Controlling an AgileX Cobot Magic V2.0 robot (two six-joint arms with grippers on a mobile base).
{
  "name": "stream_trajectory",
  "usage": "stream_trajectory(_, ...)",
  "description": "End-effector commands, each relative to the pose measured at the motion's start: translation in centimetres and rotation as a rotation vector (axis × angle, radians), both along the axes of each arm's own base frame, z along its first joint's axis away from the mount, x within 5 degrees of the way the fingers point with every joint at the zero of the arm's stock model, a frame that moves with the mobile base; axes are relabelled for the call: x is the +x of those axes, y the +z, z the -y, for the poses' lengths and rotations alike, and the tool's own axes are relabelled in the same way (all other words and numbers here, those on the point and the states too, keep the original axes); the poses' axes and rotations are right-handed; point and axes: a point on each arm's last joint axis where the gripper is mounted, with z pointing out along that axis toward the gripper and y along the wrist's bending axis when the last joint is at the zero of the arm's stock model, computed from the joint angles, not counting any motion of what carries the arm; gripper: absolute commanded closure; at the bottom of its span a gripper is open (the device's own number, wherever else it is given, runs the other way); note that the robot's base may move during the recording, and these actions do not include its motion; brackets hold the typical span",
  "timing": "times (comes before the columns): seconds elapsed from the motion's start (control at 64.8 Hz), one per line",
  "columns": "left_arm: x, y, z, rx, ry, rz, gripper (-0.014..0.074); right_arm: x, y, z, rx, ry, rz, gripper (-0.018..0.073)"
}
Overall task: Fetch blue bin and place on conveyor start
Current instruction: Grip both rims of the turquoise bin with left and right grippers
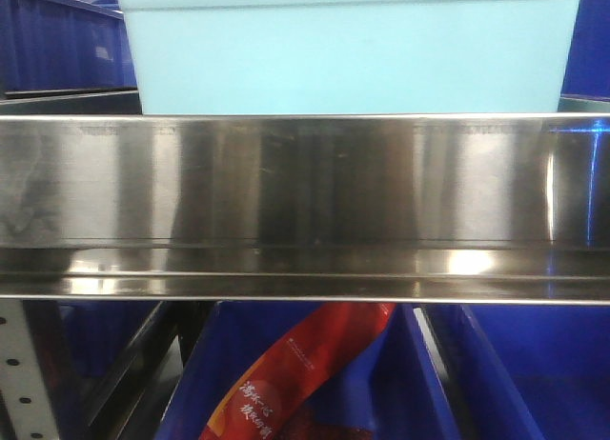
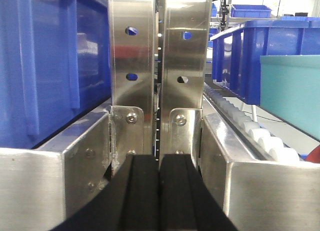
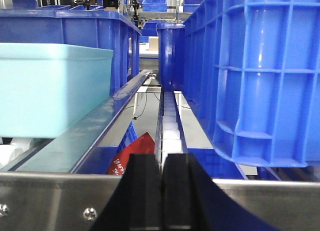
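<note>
The blue bin [image 1: 348,50], a light turquoise plastic tub, stands on the shelf just behind the stainless steel front rail [image 1: 305,207]. Its wall also shows at the right of the left wrist view [image 2: 292,93] and at the left of the right wrist view [image 3: 55,88]. My left gripper [image 2: 159,191] is shut and empty, low in front of the shelf's steel upright posts [image 2: 160,71], left of the bin. My right gripper [image 3: 162,191] is shut and empty, in front of the rail, right of the bin. The conveyor start is out of view.
Dark royal-blue ribbed crates flank the bin: one at left [image 2: 50,61], one at right [image 3: 260,76], others behind [image 2: 260,56]. White roller tracks [image 3: 170,126] run back along the shelf. A red snack bag [image 1: 305,373] lies in a blue crate on the shelf below.
</note>
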Motion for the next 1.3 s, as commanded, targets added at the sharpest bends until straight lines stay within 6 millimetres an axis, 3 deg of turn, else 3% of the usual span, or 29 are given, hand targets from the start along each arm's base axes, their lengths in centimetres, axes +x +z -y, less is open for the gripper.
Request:
stream_trajectory(0.0,-0.1,0.3,0.0,0.001,-0.004,0.020,0.0707,0.0,0.2,0.0,-0.008,0.000,0.023,0.0721)
stream_trajectory(0.617,-0.1,0.7,0.0,0.003,-0.006,0.065,0.0707,-0.1,0.5,0.0,-0.012,-0.005,0.056,0.0721)
stream_trajectory(0.91,-0.3,1.8,0.1,0.005,-0.013,0.191,0.0707,-0.1,0.9,0.1,-0.014,-0.010,0.103,0.0721)
stream_trajectory(0.972,-0.3,2.1,0.1,0.005,-0.013,0.206,0.0707,-0.4,2.5,0.0,-0.018,-0.008,0.133,0.0721)
stream_trajectory(1.173,-2.0,7.6,0.1,0.012,-0.003,0.239,0.0701,-2.9,9.4,-0.5,-0.025,0.023,0.143,0.0715)
stream_trajectory(1.281,-2.1,10.0,0.0,0.006,0.007,0.134,0.0604,-3.3,12.1,-0.7,-0.026,0.033,0.118,0.0595)
